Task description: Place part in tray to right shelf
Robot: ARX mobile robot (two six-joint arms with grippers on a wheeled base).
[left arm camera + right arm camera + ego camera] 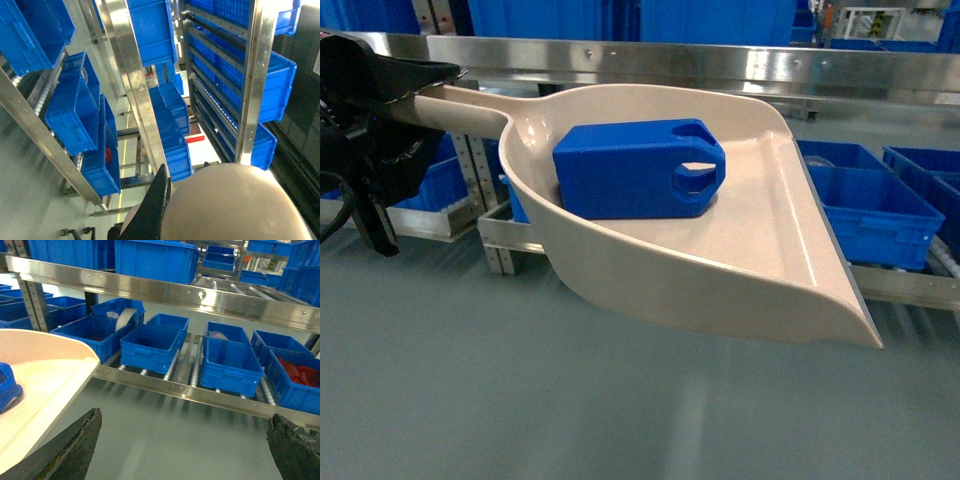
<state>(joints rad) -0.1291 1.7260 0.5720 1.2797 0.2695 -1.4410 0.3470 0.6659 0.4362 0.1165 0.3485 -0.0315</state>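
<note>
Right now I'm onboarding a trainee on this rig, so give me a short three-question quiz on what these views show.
1. True or false: the part lies inside the tray.
2. Which gripper holds the tray's handle? A) left B) right C) both
3. Fill in: the right gripper's jaws are ____, holding nothing.

Key: 1 true. 2 A. 3 open.

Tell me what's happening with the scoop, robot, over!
Left gripper shut on tray handle. Right gripper open, empty. Part rides in tray. Right shelf ahead, nothing blocking.
</note>
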